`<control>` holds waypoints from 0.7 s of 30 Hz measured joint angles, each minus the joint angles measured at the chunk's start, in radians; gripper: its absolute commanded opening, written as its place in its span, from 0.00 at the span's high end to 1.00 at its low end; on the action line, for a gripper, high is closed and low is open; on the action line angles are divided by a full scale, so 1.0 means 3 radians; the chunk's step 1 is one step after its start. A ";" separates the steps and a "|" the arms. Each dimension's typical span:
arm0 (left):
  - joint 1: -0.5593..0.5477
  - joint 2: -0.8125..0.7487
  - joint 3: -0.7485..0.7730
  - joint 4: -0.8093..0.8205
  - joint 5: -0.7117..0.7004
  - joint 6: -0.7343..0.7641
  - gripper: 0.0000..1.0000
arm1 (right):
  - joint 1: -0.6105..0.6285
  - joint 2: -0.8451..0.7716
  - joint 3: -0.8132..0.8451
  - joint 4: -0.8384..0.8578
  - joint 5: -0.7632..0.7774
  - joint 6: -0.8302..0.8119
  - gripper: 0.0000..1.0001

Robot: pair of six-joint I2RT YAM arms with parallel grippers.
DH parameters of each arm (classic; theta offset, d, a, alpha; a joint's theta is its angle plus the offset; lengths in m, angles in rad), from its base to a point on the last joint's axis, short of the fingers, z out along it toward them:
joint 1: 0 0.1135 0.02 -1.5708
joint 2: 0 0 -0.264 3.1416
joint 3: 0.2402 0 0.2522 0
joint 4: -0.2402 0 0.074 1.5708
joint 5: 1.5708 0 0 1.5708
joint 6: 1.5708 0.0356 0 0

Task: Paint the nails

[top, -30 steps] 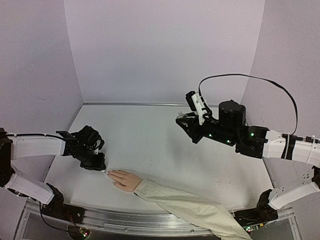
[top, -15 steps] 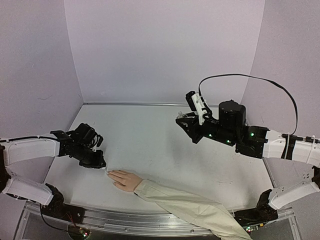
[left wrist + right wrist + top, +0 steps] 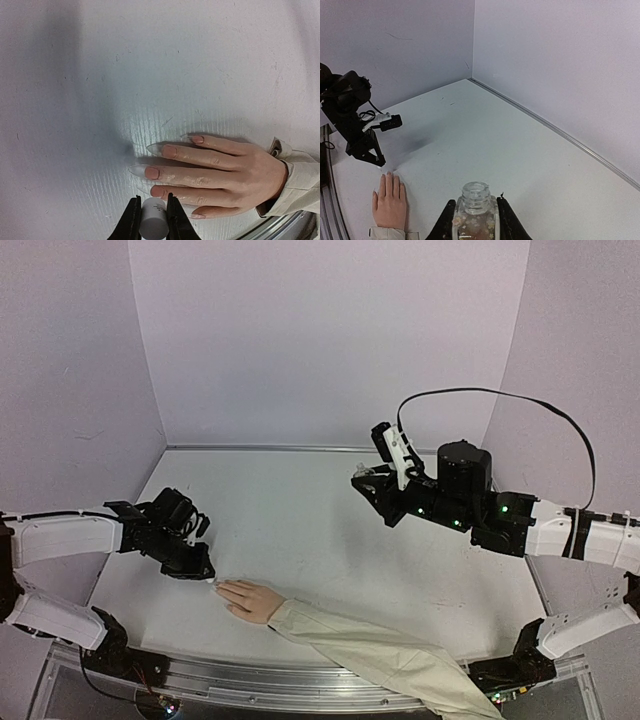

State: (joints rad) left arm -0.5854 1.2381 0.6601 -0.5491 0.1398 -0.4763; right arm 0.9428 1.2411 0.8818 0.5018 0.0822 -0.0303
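the mannequin hand [image 3: 250,600] lies flat, palm down, near the front edge of the table [image 3: 300,510], its beige sleeve [image 3: 380,655] trailing off to the right. the left gripper [image 3: 151,216] hangs right at the fingertips, clenched on a small white cap [image 3: 154,226]; from the wrist view i can't tell if a brush is touching anything. up close the nails [image 3: 169,151] are long, with clear tips and a pinkish patch on each. the fingers [image 3: 200,175] lie side by side, pointing left in that view, and the cap sits just beside one of the lower ones. the right gripper [image 3: 474,227] is well apart, raised over the middle of the table, grasping an open glass bottle [image 3: 475,197] upright, flecked pinkish stuff inside.
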 measured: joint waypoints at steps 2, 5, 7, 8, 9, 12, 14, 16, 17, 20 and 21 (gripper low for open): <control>0.0000 0.0005 0.0000 0.0000 -0.0004 0.0001 1.00 | 0.0000 0.0000 0.0000 0.0001 0.0000 0.0000 1.00; 0.0000 0.0013 0.0000 0.0001 -0.0010 0.0001 1.00 | 0.0000 0.0000 0.0000 0.0000 0.0000 0.0000 1.00; 0.0000 0.0022 0.0000 0.0001 -0.0015 0.0001 1.00 | 0.0000 0.0000 0.0000 0.0000 0.0000 0.0000 1.00; 0.0000 0.0023 0.0000 0.0001 -0.0019 0.0001 1.00 | 0.0000 0.0000 0.0000 0.0000 0.0000 0.0000 1.00; 0.0000 0.0023 0.0000 0.0001 -0.0029 0.0001 1.00 | 0.0000 0.0000 0.0000 0.0001 0.0000 0.0000 1.00; 0.0000 0.0023 0.0000 0.0003 -0.0045 0.0000 1.00 | 0.0000 0.0000 0.0000 0.0001 0.0000 0.0000 1.00; 0.0000 0.0023 0.0000 0.0004 -0.0064 0.0000 1.00 | 0.0000 0.0000 0.0000 0.0001 0.0000 0.0001 1.00; 0.0000 0.0028 0.0000 0.0005 -0.0079 0.0000 1.00 | 0.0000 0.0000 0.0000 0.0001 0.0000 0.0001 1.00; 0.0000 0.0032 0.0000 0.0006 -0.0093 0.0000 1.00 | 0.0000 0.0000 0.0000 0.0001 0.0000 0.0001 1.00; 0.0000 0.0067 0.0000 0.0009 -0.0116 0.0001 1.00 | 0.0000 0.0000 0.0000 0.0000 0.0000 0.0001 1.00; 0.0000 0.0084 0.0000 0.0015 -0.0123 0.0001 1.00 | 0.0000 0.0000 0.0000 0.0001 0.0000 0.0001 1.00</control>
State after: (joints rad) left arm -0.5854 1.2633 0.6601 -0.5446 0.1028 -0.4759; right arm 0.9428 1.2411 0.8818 0.5022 0.0822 -0.0299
